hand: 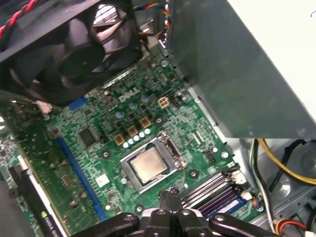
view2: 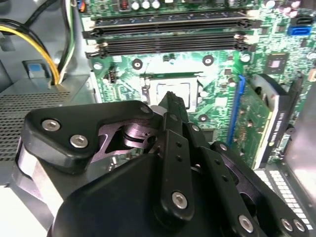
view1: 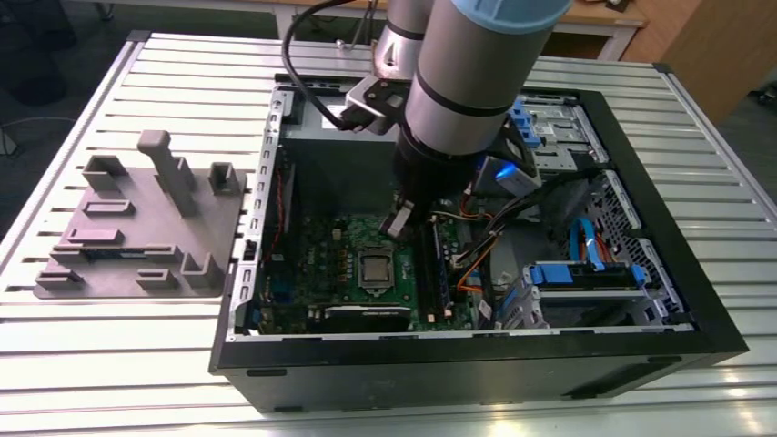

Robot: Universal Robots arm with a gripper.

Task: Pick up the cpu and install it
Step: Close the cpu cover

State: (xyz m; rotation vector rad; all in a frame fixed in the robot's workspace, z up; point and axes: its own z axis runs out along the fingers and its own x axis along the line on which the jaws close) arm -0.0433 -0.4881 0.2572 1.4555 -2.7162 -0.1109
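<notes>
The claw [hand: 169, 193], pressed together and holding nothing, hovers near the cpu [hand: 148, 164] seated in its socket.

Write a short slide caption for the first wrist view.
Gripper shut and empty above the motherboard, with the cpu seated in its socket.

Small square silver-grey cpu [hand: 148, 165], flat and apparently seated in the motherboard socket [hand: 170, 148].

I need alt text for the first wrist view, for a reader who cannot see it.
A silver cpu sits in its socket frame on a green motherboard, with the black gripper, fingers together, just beside it. A black fan and a grey box stand behind.
</notes>
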